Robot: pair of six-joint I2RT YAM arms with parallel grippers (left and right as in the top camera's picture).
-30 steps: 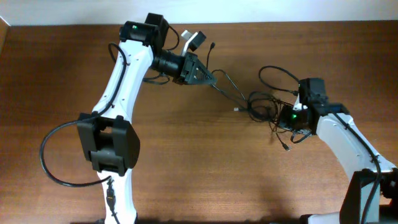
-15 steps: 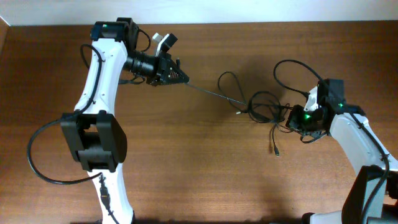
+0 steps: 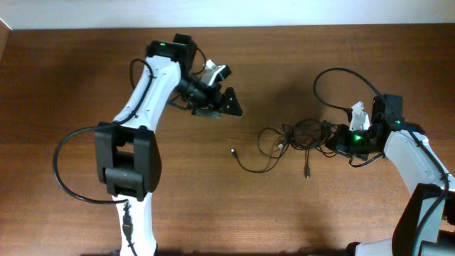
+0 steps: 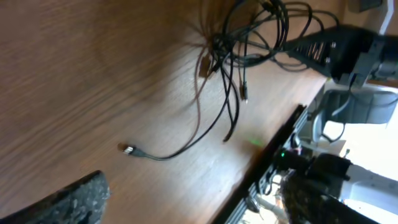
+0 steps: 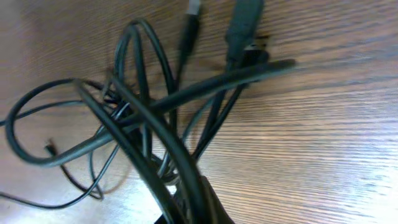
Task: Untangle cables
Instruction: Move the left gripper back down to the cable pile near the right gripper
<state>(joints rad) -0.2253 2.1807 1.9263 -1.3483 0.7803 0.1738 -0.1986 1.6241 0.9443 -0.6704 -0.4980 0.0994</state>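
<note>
While the left fingers stand wide apart with nothing between them, the cables lie well off to their right and nearer, on the brown surface. From above, the left fingers hang over the surface at the far side, left of the middle, and touch no cord. The cables make a small messy bunch of black loops right of the middle. One thin cord runs out of the bunch to the left in a soft curve and ends in a small plug. That plug lies flat on the surface, apart from the left fingers, on their near side. Another short cord points out of the bunch toward the near side. The right fingers are at the right edge of the bunch and are closed tight on it. In the right wrist view, thick black loops cross each other and run down into the fingers at the bottom edge. The fingers themselves are hard to see there.
</note>
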